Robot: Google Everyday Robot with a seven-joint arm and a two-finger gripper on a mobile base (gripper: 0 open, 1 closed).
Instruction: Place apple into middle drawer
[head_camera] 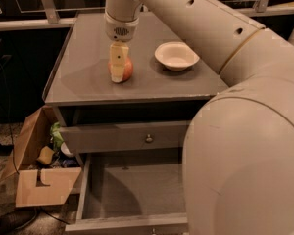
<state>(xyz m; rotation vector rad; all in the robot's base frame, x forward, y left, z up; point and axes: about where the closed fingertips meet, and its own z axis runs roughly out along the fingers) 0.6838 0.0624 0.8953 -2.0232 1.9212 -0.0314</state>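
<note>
The red-orange apple sits on the grey cabinet top, left of centre. My gripper comes straight down from above and is just above the apple's level, covering its left half. The middle drawer is pulled open below the cabinet front, with its flat grey floor bare and its thick front board at the bottom edge of the view. My large pale arm fills the right side and hides the drawer's right part.
A shallow white bowl stands on the cabinet top to the right of the apple. A shut grey drawer with a small metal knob lies above the open one. An open cardboard box with clutter sits on the floor at left.
</note>
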